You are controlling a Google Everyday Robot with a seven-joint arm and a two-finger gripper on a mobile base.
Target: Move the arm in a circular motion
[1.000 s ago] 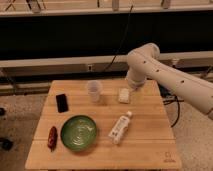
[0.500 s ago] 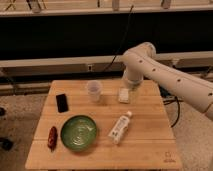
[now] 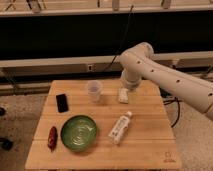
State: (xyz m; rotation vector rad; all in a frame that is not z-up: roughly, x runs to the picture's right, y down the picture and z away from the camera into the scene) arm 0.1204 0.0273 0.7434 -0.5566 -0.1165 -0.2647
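Tabletop scene during a free circular sweep of the arm. The arm (image 3: 165, 80) enters from the right, well to the right of the cup (image 3: 93, 90), rises to a bulbous elbow above and right of the cup, then drops to the back part of the table (image 3: 150, 150) just right of the cup.

The gripper (image 3: 125, 91) is at this lower end, close beside the cup but apart from it. Whether it is open or closed cannot be told, and nothing can be made out in its hold. The small pale block directly under the wrist is a separate item lying on the wood.

Change: over the last second the elbow has drifted slightly left, toward the cup. Most of that shift falls in the first half-second, and little shows since. The cup itself has not moved. Nor has anything else:
- the phone (image 3: 62, 102), left of the cup
- the green bowl (image 3: 78, 132), in front of the cup
- the bottle (image 3: 120, 127), in front and to the right of the cup
- the red packet (image 3: 52, 137), in front and to the left of the cup

Reading: a sideways drift that then slows fits one portion of a loop, probably near its leftmost turn. How much of the circle is complete cannot be judged. The main risk is the short clearance to the cup.
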